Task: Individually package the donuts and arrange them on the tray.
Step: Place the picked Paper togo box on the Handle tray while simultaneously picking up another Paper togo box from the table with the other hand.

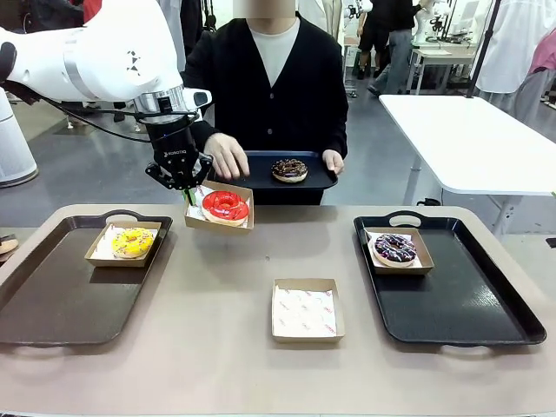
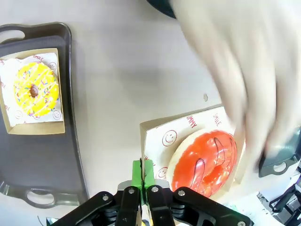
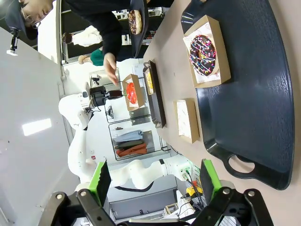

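Stock as I read it from my station. Table (image 1: pixel 217 365): carries a brown left tray (image 1: pixel 52 295) along its left edge and a black right tray (image 1: pixel 469 295) along its right edge. Serving tray (image 1: pixel 261 165): smaller, dark, held by the person beyond the far edge, with the chocolate donut (image 1: pixel 289 169) on it, unboxed. Right gripper (image 3: pixel 155 183): jaws spread wide, nothing between them, off to the side of the right tray. Left gripper (image 1: pixel 187 196): pinched fully together on the left wall of the carried box (image 1: pixel 208 225), over the table's far edge just right of the left tray, with the person's hand (image 1: pixel 228 156) close behind. Empty box (image 1: pixel 304 311): paper-lined, middle of the table toward the near edge. Red donut (image 1: pixel 225 206): in the carried box. Yellow donut (image 1: pixel 132 241): boxed, left tray's far right corner. Purple donut (image 1: pixel 395 248): boxed, right tray's far left corner. Handling, my judgement: the donuts are light and soft, and their icing is easily marred, so I take the cardboard wall, never the ring. A one-sided pinch may let the thin box sag, so keep it level.
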### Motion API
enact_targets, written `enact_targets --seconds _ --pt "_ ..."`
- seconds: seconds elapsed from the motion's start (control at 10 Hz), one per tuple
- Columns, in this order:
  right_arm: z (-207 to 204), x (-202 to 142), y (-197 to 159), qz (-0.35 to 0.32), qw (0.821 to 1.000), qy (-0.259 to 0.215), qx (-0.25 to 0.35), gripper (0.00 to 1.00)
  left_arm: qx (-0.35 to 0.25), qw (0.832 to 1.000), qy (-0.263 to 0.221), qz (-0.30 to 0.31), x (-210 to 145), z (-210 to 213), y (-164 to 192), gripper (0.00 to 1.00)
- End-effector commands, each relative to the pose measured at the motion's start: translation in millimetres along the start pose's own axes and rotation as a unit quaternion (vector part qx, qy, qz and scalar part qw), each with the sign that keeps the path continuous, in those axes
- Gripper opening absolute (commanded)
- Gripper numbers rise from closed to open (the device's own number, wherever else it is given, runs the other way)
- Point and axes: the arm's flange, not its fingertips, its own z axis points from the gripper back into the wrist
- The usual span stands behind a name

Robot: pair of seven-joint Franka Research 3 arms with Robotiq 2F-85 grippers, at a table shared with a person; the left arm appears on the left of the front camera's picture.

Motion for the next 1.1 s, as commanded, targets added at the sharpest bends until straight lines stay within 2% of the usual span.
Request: enact_targets --seconds 0.0,1.0 --pt "0.2 -0.7 0.4 -0.001 1.000 0.001 -0.003 1.00 -0.002 1.000 -0.003 0.000 -4.0 2.6 2.3 0.00" --pt "0.2 -0.7 0.4 -0.001 1.000 0.001 -0.003 1.00 -0.002 1.000 -0.003 0.000 -4.0 2.6 2.3 0.00"
